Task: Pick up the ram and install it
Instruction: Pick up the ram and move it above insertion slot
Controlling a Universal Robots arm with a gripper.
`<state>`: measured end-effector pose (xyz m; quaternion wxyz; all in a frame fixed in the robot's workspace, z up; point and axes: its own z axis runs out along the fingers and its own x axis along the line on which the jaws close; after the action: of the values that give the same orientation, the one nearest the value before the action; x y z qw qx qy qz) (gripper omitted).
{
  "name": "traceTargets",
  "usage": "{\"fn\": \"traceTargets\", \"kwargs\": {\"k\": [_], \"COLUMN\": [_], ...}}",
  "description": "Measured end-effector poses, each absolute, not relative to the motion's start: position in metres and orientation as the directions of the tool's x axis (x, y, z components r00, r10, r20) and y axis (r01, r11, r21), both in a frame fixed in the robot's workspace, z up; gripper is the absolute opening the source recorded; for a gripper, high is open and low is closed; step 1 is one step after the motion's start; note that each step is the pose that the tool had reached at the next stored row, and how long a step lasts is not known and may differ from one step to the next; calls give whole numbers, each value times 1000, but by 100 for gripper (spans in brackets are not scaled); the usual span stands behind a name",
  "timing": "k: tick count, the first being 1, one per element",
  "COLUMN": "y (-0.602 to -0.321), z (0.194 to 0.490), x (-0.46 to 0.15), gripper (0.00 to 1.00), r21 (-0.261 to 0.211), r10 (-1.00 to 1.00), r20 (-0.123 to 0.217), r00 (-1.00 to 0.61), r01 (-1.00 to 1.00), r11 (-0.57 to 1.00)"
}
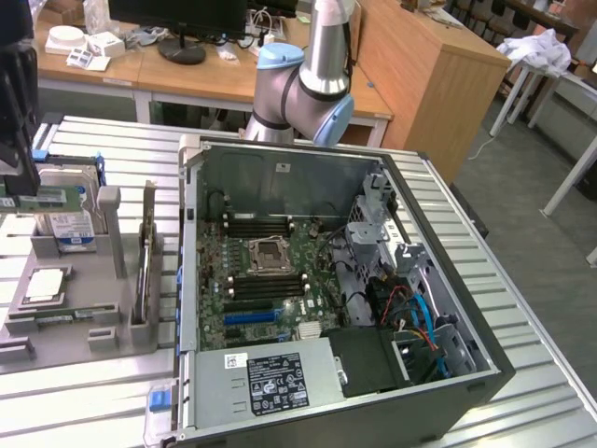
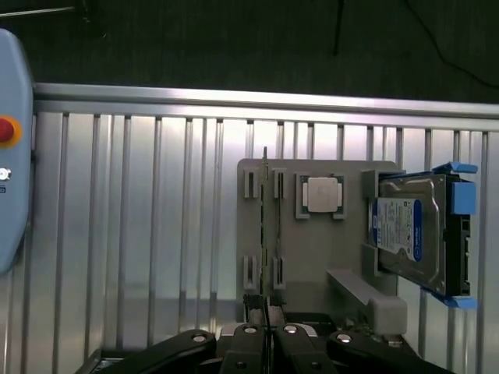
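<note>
End effector: the end effector (image 2: 265, 318) has its two dark fingers drawn together on the ram (image 2: 265, 226), one pad against each flat face. How far along the stick the grip sits cannot be told.

Ram, position: in the wrist view the ram appears edge-on, as one thin line over the slotted part of the grey holder (image 2: 312, 265). It lies on the side of the processor chip (image 2: 320, 195) away from the hard drive (image 2: 401, 234). In the exterior view it is a green strip under the end effector at the exterior view's left. There it seems raised clear of the holder, though this is a judgement.

Ram, handling: probably very light, thin and fairly stiff along its length, but easily harmed by twisting or by pressure on the chips. The smooth faces could slip in a weak pinch. The best hold is judged to be across the faces near the upper edge, well away from the contact edge.

Holder: it rests on the ribbed metal surface (image 2: 140, 234) and carries the chip and the upright drive.

Computer case: the open computer case (image 1: 280, 142) lies well apart from the ram, toward the exterior view's right. Its motherboard (image 1: 238, 308) is exposed.

Memory slots: the dark memory slots (image 1: 256, 224) run beside the processor socket.
</note>
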<state>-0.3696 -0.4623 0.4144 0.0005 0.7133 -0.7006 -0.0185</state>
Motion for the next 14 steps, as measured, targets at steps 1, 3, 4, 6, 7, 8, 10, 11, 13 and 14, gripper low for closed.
{"fn": "traceTargets", "kwargs": {"k": [1, 3, 4, 6, 7, 8, 10, 11, 13, 14], "y": [-462, -462, -462, -462, -462, -462, -462, -462, -462, -462], "z": [416, 419, 419, 420, 420, 420, 420, 420, 420, 420], "x": [-370, -370, -370, -370, -370, -370, -370, -370, -368, -367], "gripper": [12, 12, 12, 12, 12, 12, 12, 12, 12, 12], "r21": [27, 27, 27, 27, 27, 27, 27, 27, 27, 27], "r10": [-1000, -1000, -1000, -1000, -1000, -1000, -1000, -1000, -1000, -1000], "r20": [-26, -26, -26, -26, -26, -26, -26, -26, -25, -25], "r00": [18, 18, 18, 18, 18, 18, 18, 18, 18, 18], "r01": [-999, -999, -999, -999, -999, -999, -999, -999, -999, -999], "r11": [-18, -18, -18, -18, -18, -18, -18, -18, -19, -18]}}
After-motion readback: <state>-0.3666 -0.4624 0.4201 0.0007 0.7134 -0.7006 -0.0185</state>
